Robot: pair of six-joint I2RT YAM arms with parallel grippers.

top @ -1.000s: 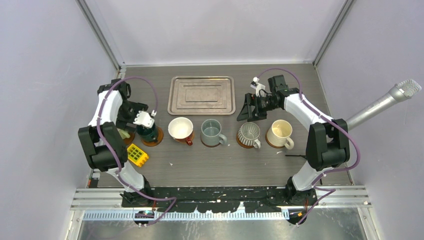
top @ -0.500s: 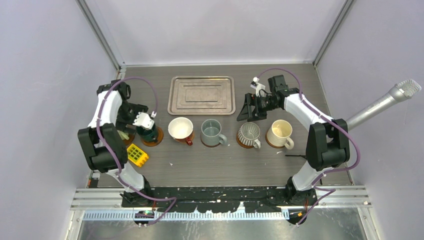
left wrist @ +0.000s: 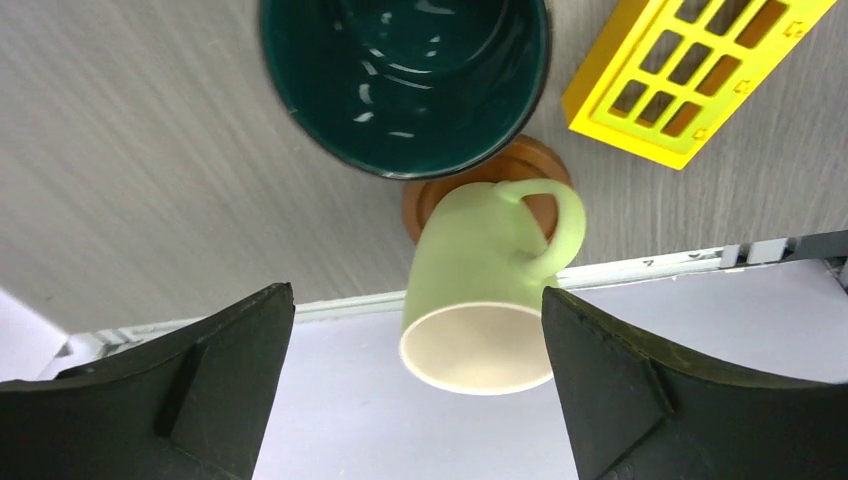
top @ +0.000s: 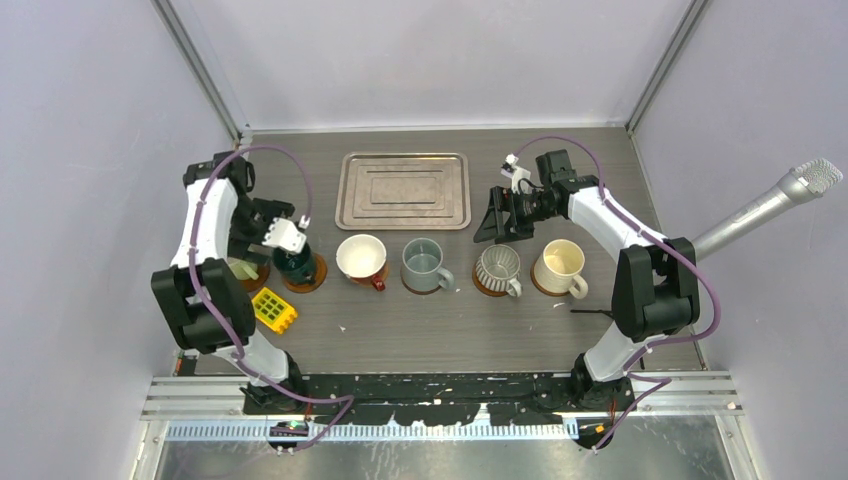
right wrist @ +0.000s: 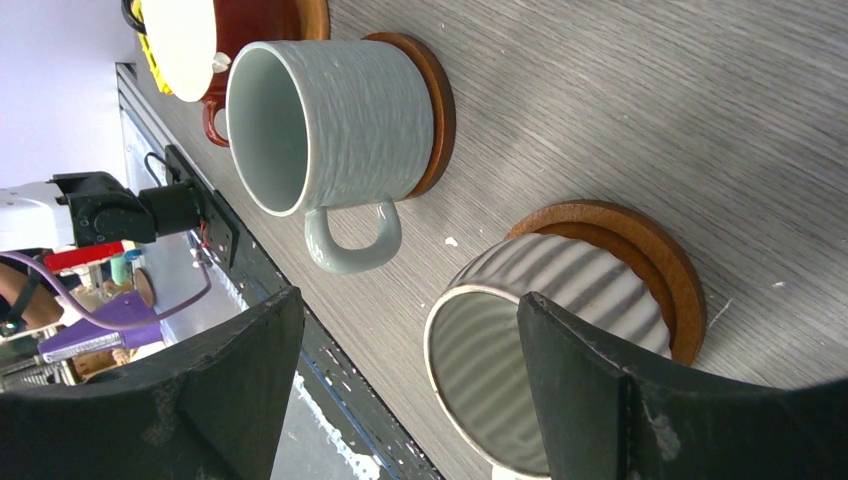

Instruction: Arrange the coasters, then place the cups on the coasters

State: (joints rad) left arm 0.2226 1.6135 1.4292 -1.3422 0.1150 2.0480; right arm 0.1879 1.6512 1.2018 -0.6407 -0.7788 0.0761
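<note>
Six cups stand in a row, each on a brown coaster: pale green cup (top: 243,268), dark green cup (top: 294,264), red-and-white cup (top: 361,257), grey-blue cup (top: 424,265), ribbed cup (top: 497,268) and cream cup (top: 560,264). My left gripper (top: 262,245) hovers open above the pale green cup (left wrist: 490,290), which rests on its coaster (left wrist: 528,172) beside the dark green cup (left wrist: 405,80); nothing sits between the fingers. My right gripper (top: 492,222) hangs open behind the ribbed cup (right wrist: 545,345) and holds nothing. The grey-blue cup (right wrist: 330,125) shows on its coaster (right wrist: 437,110).
A silver tray (top: 404,190) lies at the back middle. A yellow grid block (top: 275,311) sits near the left arm's base, in front of the dark green cup. A grey microphone-like rod (top: 770,200) pokes in from the right wall.
The left gripper's jaws have spread wider, and it has drawn slightly back and left from the dark green cup. The right arm has not moved.
</note>
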